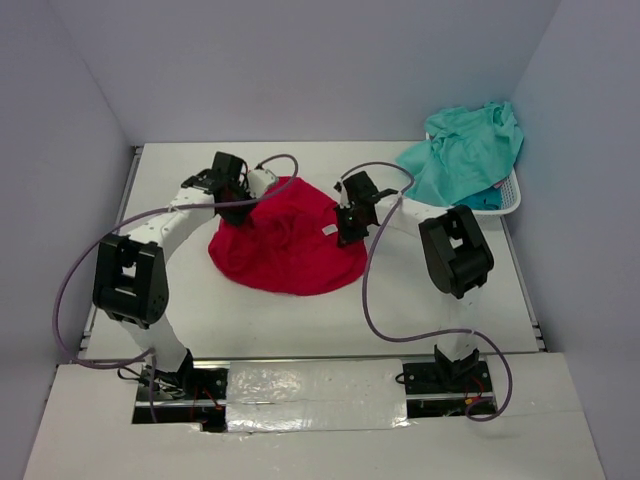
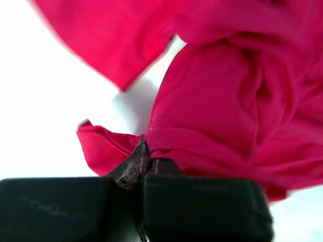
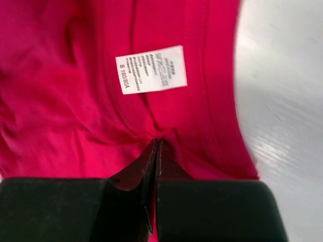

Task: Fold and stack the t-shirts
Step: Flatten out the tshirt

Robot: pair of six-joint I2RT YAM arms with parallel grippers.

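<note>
A crimson red t-shirt (image 1: 290, 240) lies bunched in the middle of the table. My left gripper (image 1: 237, 208) is at its upper left edge, shut on a fold of the red cloth (image 2: 202, 116), its jaws pressed together in the left wrist view (image 2: 146, 151). At the shirt's upper right edge my right gripper (image 1: 347, 228) is shut on the cloth just below the white size label (image 3: 151, 69), the fabric puckering at the jaw tips (image 3: 157, 142). A light mint-teal t-shirt (image 1: 468, 150) drapes over the basket, with a darker teal-blue one (image 1: 487, 196) showing beneath it.
A white lattice basket (image 1: 510, 200) stands at the table's back right corner. Purple cables (image 1: 375, 290) loop from both arms over the table. The grey walls close in on the left, back and right.
</note>
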